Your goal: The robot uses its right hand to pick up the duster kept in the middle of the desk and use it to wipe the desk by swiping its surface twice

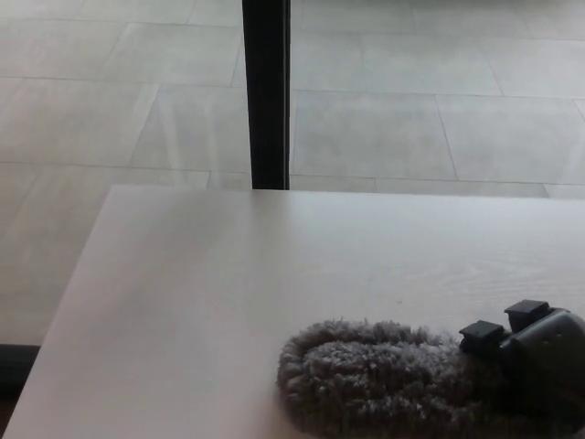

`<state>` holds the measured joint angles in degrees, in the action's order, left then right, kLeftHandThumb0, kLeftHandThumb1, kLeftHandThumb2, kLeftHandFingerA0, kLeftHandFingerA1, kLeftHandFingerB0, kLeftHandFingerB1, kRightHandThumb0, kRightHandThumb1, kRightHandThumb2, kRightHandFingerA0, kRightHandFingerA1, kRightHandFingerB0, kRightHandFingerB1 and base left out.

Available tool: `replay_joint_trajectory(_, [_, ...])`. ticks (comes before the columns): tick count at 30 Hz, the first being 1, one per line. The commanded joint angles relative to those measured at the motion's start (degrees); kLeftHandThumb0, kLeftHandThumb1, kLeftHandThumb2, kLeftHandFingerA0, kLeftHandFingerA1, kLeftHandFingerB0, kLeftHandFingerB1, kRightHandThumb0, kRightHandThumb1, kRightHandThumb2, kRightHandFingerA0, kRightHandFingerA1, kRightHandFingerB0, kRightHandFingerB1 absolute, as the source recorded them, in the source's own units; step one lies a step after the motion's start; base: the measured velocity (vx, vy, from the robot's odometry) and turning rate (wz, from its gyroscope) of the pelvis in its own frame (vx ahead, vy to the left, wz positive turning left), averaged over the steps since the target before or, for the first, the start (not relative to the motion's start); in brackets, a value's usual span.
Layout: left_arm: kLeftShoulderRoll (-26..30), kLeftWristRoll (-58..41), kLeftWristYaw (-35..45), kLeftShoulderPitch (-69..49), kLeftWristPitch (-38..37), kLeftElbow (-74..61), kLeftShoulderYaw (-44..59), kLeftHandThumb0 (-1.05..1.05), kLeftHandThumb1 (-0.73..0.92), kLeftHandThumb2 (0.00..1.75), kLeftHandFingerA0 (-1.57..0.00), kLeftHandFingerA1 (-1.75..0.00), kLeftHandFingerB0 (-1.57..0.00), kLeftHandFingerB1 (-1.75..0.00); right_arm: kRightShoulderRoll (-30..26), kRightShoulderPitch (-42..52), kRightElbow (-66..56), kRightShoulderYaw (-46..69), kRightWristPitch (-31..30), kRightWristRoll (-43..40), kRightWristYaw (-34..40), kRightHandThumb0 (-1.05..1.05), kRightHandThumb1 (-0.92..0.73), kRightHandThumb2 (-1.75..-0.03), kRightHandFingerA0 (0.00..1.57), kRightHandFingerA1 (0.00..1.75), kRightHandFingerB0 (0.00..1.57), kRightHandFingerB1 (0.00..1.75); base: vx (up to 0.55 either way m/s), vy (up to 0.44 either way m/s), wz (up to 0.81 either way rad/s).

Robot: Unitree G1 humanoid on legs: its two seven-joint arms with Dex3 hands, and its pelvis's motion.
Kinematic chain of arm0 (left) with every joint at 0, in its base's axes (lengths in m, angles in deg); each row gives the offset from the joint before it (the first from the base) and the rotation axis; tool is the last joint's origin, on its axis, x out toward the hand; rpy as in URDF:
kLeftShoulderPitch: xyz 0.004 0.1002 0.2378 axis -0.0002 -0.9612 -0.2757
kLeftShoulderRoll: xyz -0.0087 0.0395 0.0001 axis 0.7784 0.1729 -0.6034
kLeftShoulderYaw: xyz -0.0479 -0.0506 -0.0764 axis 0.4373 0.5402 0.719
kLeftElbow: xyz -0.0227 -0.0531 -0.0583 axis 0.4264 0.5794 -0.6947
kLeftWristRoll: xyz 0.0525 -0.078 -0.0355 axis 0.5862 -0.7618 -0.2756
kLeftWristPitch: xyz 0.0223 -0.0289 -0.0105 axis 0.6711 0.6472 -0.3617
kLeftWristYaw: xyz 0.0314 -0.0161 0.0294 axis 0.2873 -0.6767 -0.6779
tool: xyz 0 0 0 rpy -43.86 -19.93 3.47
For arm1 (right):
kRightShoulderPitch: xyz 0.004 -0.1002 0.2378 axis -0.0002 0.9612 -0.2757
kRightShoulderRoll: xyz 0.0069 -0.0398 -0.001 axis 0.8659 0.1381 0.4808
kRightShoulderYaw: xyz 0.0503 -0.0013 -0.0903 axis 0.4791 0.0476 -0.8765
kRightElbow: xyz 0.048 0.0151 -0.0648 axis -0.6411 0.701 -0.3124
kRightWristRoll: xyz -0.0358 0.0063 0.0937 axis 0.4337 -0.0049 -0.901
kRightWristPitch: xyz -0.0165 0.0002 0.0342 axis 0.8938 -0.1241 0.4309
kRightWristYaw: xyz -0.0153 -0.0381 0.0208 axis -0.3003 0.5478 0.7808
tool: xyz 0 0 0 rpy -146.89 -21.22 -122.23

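One duster (375,380), grey and shaggy, lies flat on the one pale wooden desk (228,293), near the front edge and toward the right side. One robot hand shows: the right hand (535,352), black, at the duster's right end, partly cut off by the picture's right and bottom borders. Its blocky fingers (484,334) rest on top of the fluff, touching it; whether they are clamped around a handle cannot be told from here. The left hand does not show.

Nothing else sits on the desk. Beyond its far edge stands one dark upright post (267,91), against a floor (411,119) of large pale tiles. The desk's left edge slants away to the left, with wide bare surface between it and the duster, and more bare surface behind the duster up to the far edge.
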<state>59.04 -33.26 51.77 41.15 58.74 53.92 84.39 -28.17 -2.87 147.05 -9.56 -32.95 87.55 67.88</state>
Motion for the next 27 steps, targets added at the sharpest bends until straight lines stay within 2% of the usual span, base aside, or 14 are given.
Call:
replay_joint_trajectory(1, [0.34,-0.97,2.41,-1.06,-3.36,-0.9,0.1,-0.54,0.67,0.6,-0.45,-0.58,-0.48,-0.45,-3.71,6.79,12.14,1.15,-17.29,1.4,-5.17,-0.29,-0.53,-0.64,0.89,1.73,0.83,1.12,0.0,0.0,0.0])
replay_joint_trajectory(2, [0.36,-1.32,3.13,-1.14,-3.23,-1.08,0.32,-0.53,0.67,0.6,-0.39,-0.61,-0.43,-0.47,-3.41,6.93,12.53,1.75,-18.24,0.82,-5.69,-0.32,-0.53,-0.66,0.87,1.75,0.77,1.44,0.0,0.0,0.0])
replay_joint_trajectory(5, [0.44,-1.46,3.15,-1.2,-2.54,-1.41,0.3,-0.53,0.68,0.6,-0.43,-0.6,-0.48,-0.47,-2.68,7.29,13.36,3.49,-19.59,-0.83,-8.55,-0.32,-0.58,-0.69,0.89,1.75,0.76,1.51,0.0,0.0,0.0])
replay_joint_trajectory(6, [0.44,-0.87,2.75,-1.32,-3.33,-1.01,-0.08,-0.53,0.67,0.6,-0.45,-0.55,-0.48,-0.44,-2.01,7.39,13.77,4.35,-21.19,-1.65,-10.98,-0.46,-0.45,-0.92,1.16,1.36,0.89,1.18,0.0,0.0,0.0])
replay_joint_trajectory(8, [0.45,-0.62,2.64,-1.37,-3.69,-0.85,-0.27,-0.53,0.67,0.6,-0.45,-0.55,-0.48,-0.44,-1.69,7.4,14.0,4.86,-21.86,-1.83,-12.02,-0.46,-0.45,-0.92,1.16,1.36,0.89,1.18,0.0,0.0,0.0])
replay_joint_trajectory(9, [0.41,-0.76,2.33,-1.27,-3.44,-0.75,-0.1,-0.54,0.67,0.6,-0.47,-0.55,-0.49,-0.44,-1.08,7.44,14.3,5.06,-24.05,-1.89,-12.12,-0.4,-0.62,-0.65,0.89,1.75,0.75,1.46,0.0,0.0,0.0])
replay_joint_trajectory(10, [0.32,-1.49,3.1,-1.2,-3.1,-0.74,0.52,-0.53,0.68,0.6,-0.43,-0.58,-0.47,-0.46,0.41,7.13,15.24,5.86,-27.65,-2.85,-16.31,-0.53,-0.5,-0.92,1.14,1.38,0.81,1.17,0.0,0.0,0.0])
replay_joint_trajectory(12, [0.25,-0.76,2.93,-1.63,-3.91,-1.41,-0.29,-0.55,0.67,0.6,-0.46,-0.56,-0.48,-0.44,2.25,6.7,16.2,6.89,-31.86,-3.88,-21.01,-0.44,-0.47,-0.92,1.12,1.32,0.78,1.05,0.0,0.0,0.0])
replay_joint_trajectory(15, [0.24,-0.73,3.0,-1.67,-3.95,-1.61,-0.36,-0.54,0.68,0.6,-0.45,-0.55,-0.49,-0.45,2.85,6.37,16.48,7.45,-33.02,-4.23,-23.13,-0.44,-0.49,-0.94,1.09,1.31,0.76,1.06,0.0,0.0,0.0])
replay_joint_trajectory(16, [0.15,-0.93,2.68,-1.37,-3.52,-1.19,-0.08,-0.53,0.66,0.6,-0.45,-0.56,-0.51,-0.45,3.7,5.55,17.09,7.22,-35.56,-3.89,-25.74,-0.42,-0.7,-0.6,0.74,1.75,0.65,1.26,0.0,0.0,0.0])
replay_joint_trajectory(19, [0.14,-0.85,2.53,-1.22,-3.4,-1.15,-0.14,-0.53,0.66,0.6,-0.47,-0.53,-0.5,-0.43,4.59,3.49,17.59,8.08,-38.05,-4.58,-29.71,-0.45,-0.67,-0.6,0.76,1.71,0.69,1.02,0.0,0.0,0.0])
replay_joint_trajectory(22, [0.31,-0.65,2.87,-1.29,-3.53,-1.18,-0.34,-0.53,0.67,0.6,-0.47,-0.53,-0.5,-0.43,4.92,1.3,18.13,8.76,-39.8,-5.24,-34.64,-0.45,-0.69,-0.62,0.74,1.71,0.65,1.08,0.0,0.0,0.0])
replay_joint_trajectory(24, [0.33,-0.52,2.84,-1.18,-3.37,-1.23,-0.49,-0.55,0.66,0.6,-0.47,-0.57,-0.52,-0.45,4.66,-0.17,18.45,8.76,-40.23,-5.17,-37.42,-0.42,-0.61,-0.58,0.76,1.6,0.71,0.81,0.0,0.0,0.0])
replay_joint_trajectory(27, [0.18,-0.72,2.59,-1.04,-3.22,-1.41,-0.33,-0.55,0.65,0.59,-0.48,-0.57,-0.54,-0.44,4.12,-2.3,18.7,8.54,-40.86,-4.85,-40.62,-0.43,-0.59,-0.57,0.79,1.57,0.68,0.7,0.0,0.0,0.0])
